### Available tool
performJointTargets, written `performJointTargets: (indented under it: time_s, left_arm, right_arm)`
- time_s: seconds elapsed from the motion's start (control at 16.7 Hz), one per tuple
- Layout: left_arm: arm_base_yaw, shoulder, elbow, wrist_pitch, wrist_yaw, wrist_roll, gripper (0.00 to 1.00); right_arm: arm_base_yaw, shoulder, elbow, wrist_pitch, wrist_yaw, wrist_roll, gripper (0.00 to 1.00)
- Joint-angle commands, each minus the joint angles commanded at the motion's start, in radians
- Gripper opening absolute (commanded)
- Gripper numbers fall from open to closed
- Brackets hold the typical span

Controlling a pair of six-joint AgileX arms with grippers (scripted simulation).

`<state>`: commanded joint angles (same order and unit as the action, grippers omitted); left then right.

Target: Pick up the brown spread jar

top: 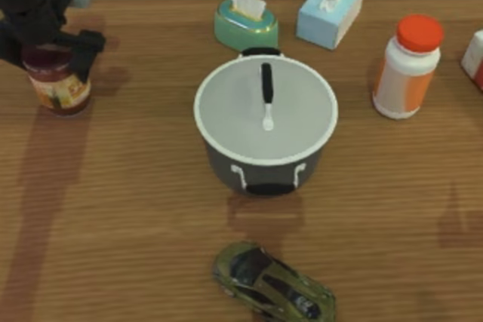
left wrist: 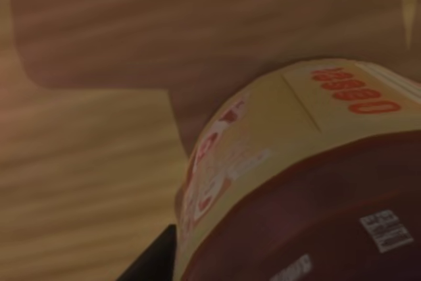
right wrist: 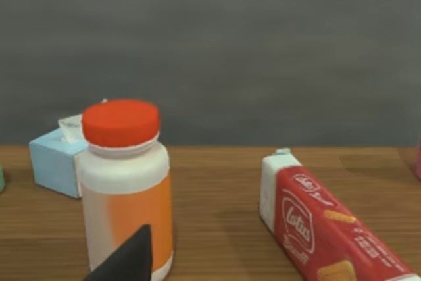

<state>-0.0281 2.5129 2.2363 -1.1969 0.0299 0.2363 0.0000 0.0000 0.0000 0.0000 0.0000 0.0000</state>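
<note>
one arm is working: my left gripper [top: 56,43] is sitting over the small round glass brown spread jar [top: 59,81] at the wooden desk's [top: 136,216] far left, jaws seemingly pinching its top. whether it's lifted, i cannot tell; the right arm is idling near the white bottle [right wrist: 128,189].
</note>
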Motion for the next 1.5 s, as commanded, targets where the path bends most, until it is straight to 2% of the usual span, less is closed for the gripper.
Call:
performJointTargets:
  time_s: [0.66, 1.2, 1.5]
  left_arm:
    - [0.0, -0.018, -0.015, -0.002, -0.001, 0.0, 0.0]
    - [0.016, -0.44, -0.372, -0.056, -0.005, -0.002, 0.0]
    - [0.02, -0.499, -0.429, -0.068, -0.005, -0.002, 0.0]
  right_arm:
    - [0.0, 0.0, 0.0, 0.0, 0.0, 0.0, 1.0]
    - [0.0, 0.0, 0.0, 0.0, 0.0, 0.0, 1.0]
    - [0.0, 0.0, 0.0, 0.0, 0.0, 0.0, 1.0]
